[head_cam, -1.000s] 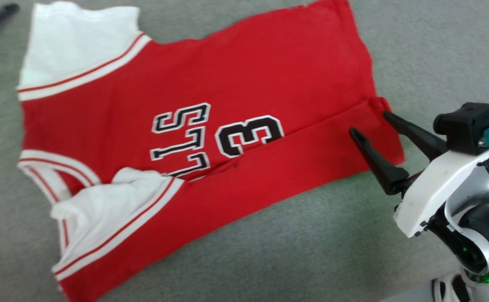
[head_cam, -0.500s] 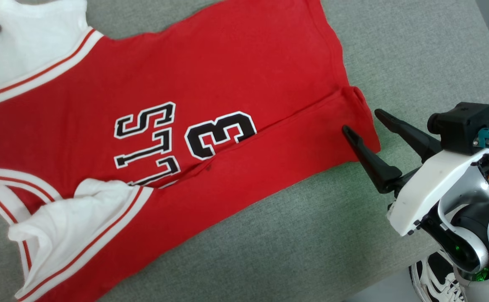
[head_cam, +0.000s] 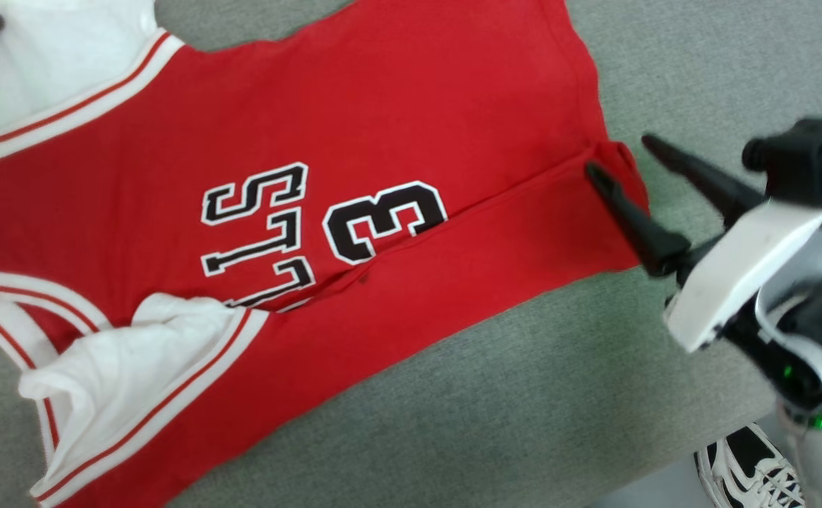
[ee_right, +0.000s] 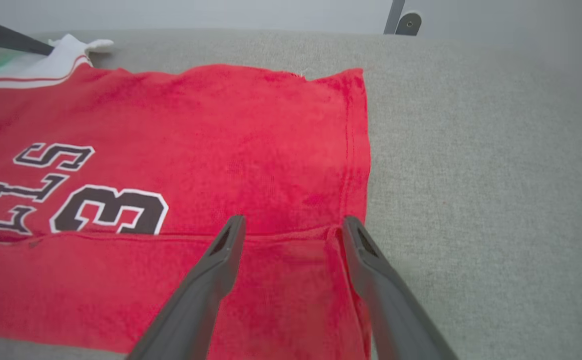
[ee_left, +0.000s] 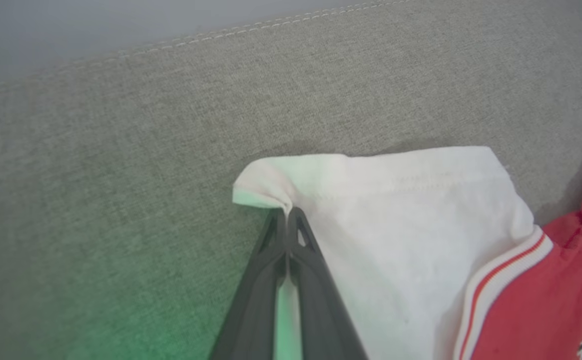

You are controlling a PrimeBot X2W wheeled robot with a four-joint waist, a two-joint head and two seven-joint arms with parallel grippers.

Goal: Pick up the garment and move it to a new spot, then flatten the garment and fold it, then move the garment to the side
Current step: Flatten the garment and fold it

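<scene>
We see the garment (head_cam: 411,106) spread front-up on a grey upholstered surface (head_cam: 523,395), lying sideways to us in the head view, with its neck end at the left and its hem at the right. Its body is a strong red. The black, white-outlined letters "LLS" and a large "3" run across the chest. The long side nearest us is folded over onto the front as a broad red strip, and its edge cuts diagonally across the lower part of the lettering and the number. The near white sleeve has come over with that fold and sits crumpled and puffed beside the neckline, which is edged in white with thin red stripes. The same striped trim marks where each sleeve meets the red body. The far white sleeve lies flatter at the upper left. The left gripper (ee_left: 287,212) is clamped on that sleeve's outer corner, jaws pressed together, and the cloth puckers at their tips. The right gripper (head_cam: 619,154) has its jaws spread wide and holds nothing. In the right wrist view its two fingers straddle the hem-end corner of the folded strip. A black-and-white sneaker (head_cam: 749,466) shows past the surface's lower right edge.
</scene>
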